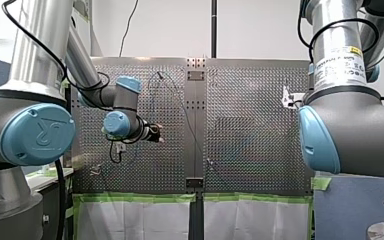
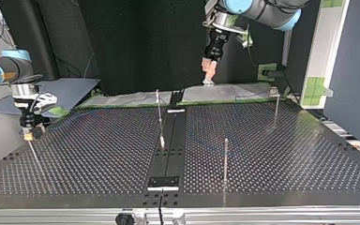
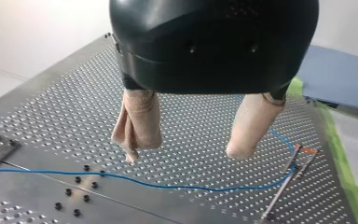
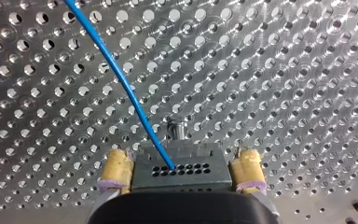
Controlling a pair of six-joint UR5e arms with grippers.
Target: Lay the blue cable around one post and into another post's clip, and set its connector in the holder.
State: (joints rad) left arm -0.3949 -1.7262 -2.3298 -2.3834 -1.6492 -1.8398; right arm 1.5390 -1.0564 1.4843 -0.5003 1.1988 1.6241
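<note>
Fingers (image 4: 116,169) of our right gripper (image 2: 28,133), yellow-padded, stand one on each side of the grey connector (image 4: 179,170) and press its flanks, pinching it. This gripper sits low over the table (image 2: 98,154) at the top view's left. The blue cable (image 4: 121,84) enters the connector's perforated face and runs off across the table's holes, away from the gripper. A small metal stub (image 4: 177,129) rises just ahead of the connector. We cannot tell whether the connector sits in any holder.

Further right in the top view, a slightly leaning middle post (image 2: 159,117) stands beside the table's central strip. Right of it and nearer the camera is an upright near post (image 2: 225,159).

Our left gripper (image 2: 209,70) hangs well above the table's far edge, just right of the middle. Its beige-padded fingers (image 3: 142,121) are spread wide with nothing between them. In the left wrist view the cable lies flat on the table below them, well apart from the pads. It crosses under the gripper and bends at a thin post (image 3: 282,186) beside the gripper, then runs back behind one finger.

At the top view's far right stands a far post (image 2: 276,108) with a small square head.
</note>
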